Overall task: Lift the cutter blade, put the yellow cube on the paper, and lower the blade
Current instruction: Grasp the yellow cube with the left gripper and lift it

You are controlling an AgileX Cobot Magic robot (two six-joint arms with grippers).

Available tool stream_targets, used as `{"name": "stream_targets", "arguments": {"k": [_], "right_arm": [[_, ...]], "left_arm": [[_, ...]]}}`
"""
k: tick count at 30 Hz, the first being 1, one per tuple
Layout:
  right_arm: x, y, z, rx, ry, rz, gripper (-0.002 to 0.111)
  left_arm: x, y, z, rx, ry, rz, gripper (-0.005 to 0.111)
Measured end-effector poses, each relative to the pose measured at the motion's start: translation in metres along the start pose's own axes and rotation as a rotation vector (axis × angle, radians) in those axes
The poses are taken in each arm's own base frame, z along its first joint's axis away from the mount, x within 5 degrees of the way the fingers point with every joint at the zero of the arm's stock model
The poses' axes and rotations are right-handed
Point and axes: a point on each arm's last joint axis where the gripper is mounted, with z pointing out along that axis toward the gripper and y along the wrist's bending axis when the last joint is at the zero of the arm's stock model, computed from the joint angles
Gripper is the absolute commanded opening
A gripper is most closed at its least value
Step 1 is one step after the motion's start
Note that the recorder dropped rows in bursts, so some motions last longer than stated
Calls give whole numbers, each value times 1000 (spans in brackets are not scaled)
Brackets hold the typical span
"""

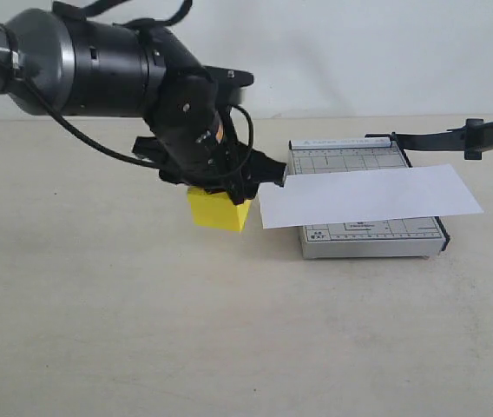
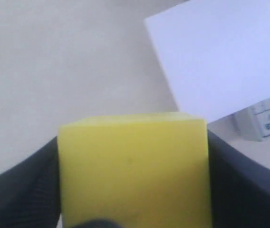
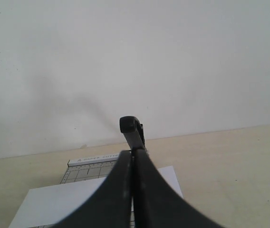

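My left claw point(image 1: 226, 186) pinches the yellow cube point(image 1: 219, 209) low at the pale, matte table point(image 1: 99, 304), just beside the paper point(image 1: 368, 195) overhanging the trimmer point(image 1: 364, 237). My right claw point(image 3: 133, 159) is pressed together near the raised blade point(image 1: 455, 136), with a plain white wall point(image 1: 359, 52) behind.

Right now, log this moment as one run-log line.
left hand: shut on yellow cube | cube: beside paper, not on it | cutter blade: raised | right hand: shut, at blade handle

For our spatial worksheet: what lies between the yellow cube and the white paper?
Only a narrow strip of bare table, seen in the exterior view between yellow cube and paper.
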Motion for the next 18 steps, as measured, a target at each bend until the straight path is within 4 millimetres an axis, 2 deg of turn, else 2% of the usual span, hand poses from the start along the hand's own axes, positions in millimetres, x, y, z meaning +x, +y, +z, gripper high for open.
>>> {"name": "stream_targets", "arguments": {"k": [4,7,13,18], "right_arm": [[0,0,0,0,0,0,0],[0,0,0,0,0,0,0],[0,0,0,0,0,0,0],[0,0,0,0,0,0,0]], "left_arm": [[-13,-12,-13,113,-25,123,4],[-22,-21,-14,180,-36,159,4],[-38,-37,4,246,-58,223,4],[-56,-60,28,344,-106,337,4]]}}
